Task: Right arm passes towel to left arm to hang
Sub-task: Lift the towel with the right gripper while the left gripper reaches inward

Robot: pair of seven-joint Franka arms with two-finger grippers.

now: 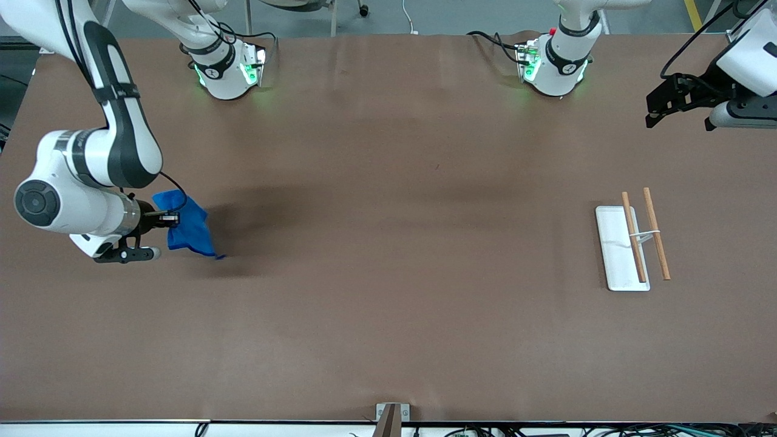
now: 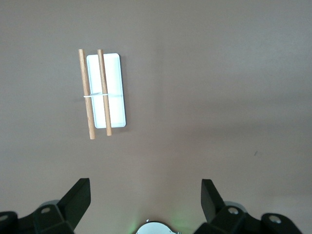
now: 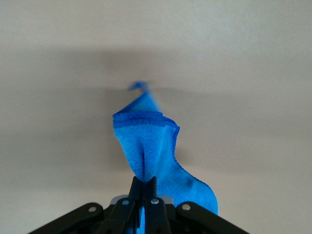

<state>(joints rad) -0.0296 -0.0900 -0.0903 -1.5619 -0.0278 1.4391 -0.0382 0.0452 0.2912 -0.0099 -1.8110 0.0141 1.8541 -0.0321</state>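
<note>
The blue towel [image 1: 189, 229] hangs bunched from my right gripper [image 1: 172, 218], which is shut on its upper edge, over the table at the right arm's end. In the right wrist view the towel [image 3: 146, 146] droops from the pinched fingers of the right gripper [image 3: 145, 184], its loose corner pointing toward the table. My left gripper [image 1: 680, 123] is open and empty, held high over the left arm's end of the table. In the left wrist view the left gripper [image 2: 145, 187] has its jaws wide apart above bare table.
A white rack base [image 1: 614, 255] with two wooden rods [image 1: 657, 241] joined by a white crosspiece stands toward the left arm's end of the table. It also shows in the left wrist view [image 2: 113, 92]. The brown tabletop lies between towel and rack.
</note>
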